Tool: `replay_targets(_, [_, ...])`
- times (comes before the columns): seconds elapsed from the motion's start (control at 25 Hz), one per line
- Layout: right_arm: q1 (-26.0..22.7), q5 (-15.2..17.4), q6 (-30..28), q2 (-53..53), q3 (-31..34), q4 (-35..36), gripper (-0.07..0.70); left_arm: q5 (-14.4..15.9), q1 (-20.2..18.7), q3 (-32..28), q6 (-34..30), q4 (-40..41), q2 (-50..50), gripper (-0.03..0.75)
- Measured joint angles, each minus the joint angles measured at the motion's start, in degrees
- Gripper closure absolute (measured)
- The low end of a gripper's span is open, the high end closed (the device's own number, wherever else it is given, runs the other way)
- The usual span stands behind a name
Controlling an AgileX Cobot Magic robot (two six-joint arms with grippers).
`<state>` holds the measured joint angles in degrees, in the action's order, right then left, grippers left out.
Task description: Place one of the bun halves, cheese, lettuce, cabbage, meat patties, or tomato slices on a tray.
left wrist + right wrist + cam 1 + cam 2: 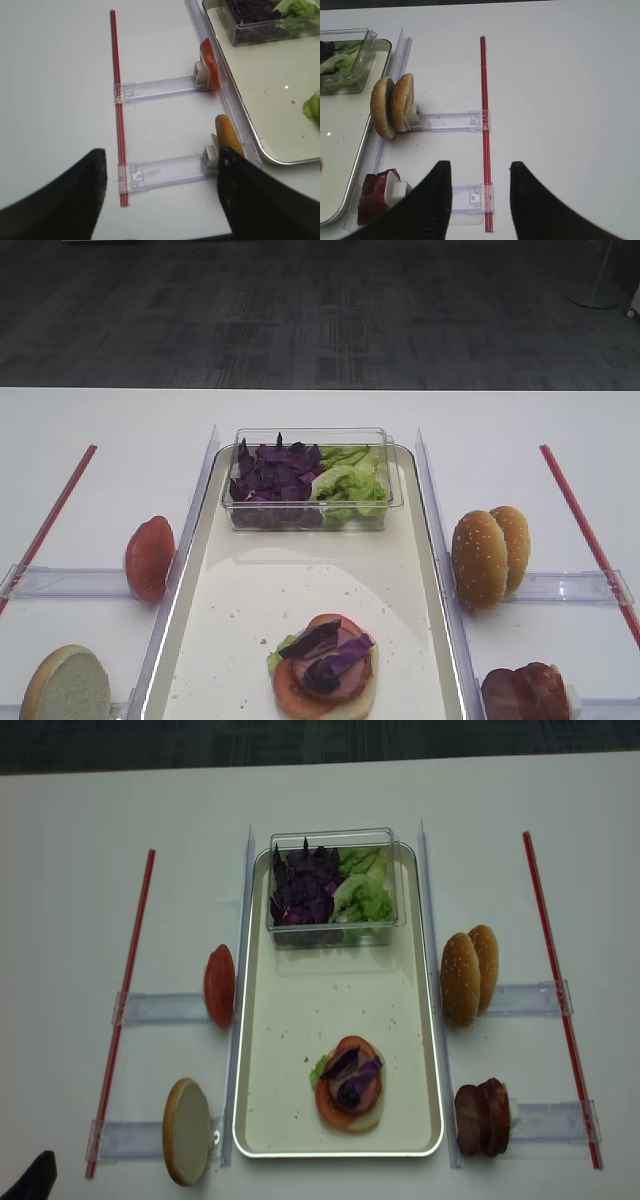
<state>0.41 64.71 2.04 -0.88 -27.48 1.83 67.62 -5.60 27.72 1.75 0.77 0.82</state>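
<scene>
Worktop (pixel 80 840), white, seen from above, with a long cream tray (pixel 290 1020) at its middle. At the tray's far end sits a clear box (pixel 335 925) holding purple cabbage (pixel 303 890) on the left and green lettuce (pixel 365 892) on the right. Near the tray's front edge lies a small stack (pixel 349 1084): pale bun base, lettuce, tomato, cabbage on top. Left of the tray, a tomato slice (pixel 219 985) and a bun half (pixel 186 1131) stand on edge in clear holders. Right of it stand two sesame buns (pixel 468 974) and meat patties (pixel 483 1117). Both arms hang back over the worktop's outer sides; left jaws (pixel 161 200) and right jaws (pixel 481 197) are apart, holding nothing.
</scene>
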Motion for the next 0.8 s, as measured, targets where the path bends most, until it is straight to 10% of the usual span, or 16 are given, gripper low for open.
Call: replay_targets(0.8, [0.0, 0.0, 0.1, 0.0, 0.0, 0.0, 0.313, 0.0, 0.0, 0.0, 0.0, 0.0, 0.0, 0.278])
